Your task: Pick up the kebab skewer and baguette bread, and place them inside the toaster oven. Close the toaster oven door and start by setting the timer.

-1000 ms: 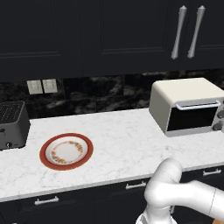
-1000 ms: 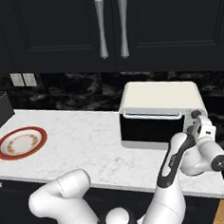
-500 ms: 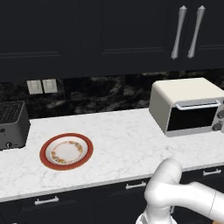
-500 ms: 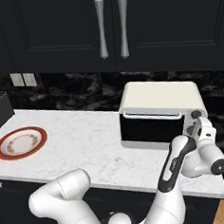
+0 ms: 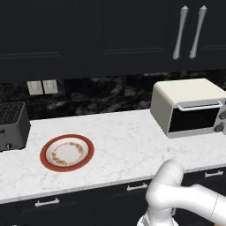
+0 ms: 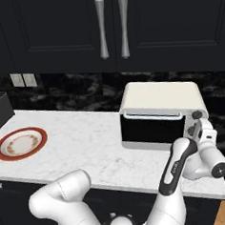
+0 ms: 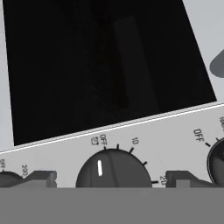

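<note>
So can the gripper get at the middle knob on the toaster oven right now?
Probably yes: the open gripper straddles the knob, a fingertip on each side, with nothing between them on the toaster oven.

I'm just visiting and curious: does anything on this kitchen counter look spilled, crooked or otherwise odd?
Nothing stands out. The toaster oven sits square on the counter with its door shut; the plate lies flat with nothing on it, and the dark toaster stands upright. The open gripper straddles an oven knob.
</note>
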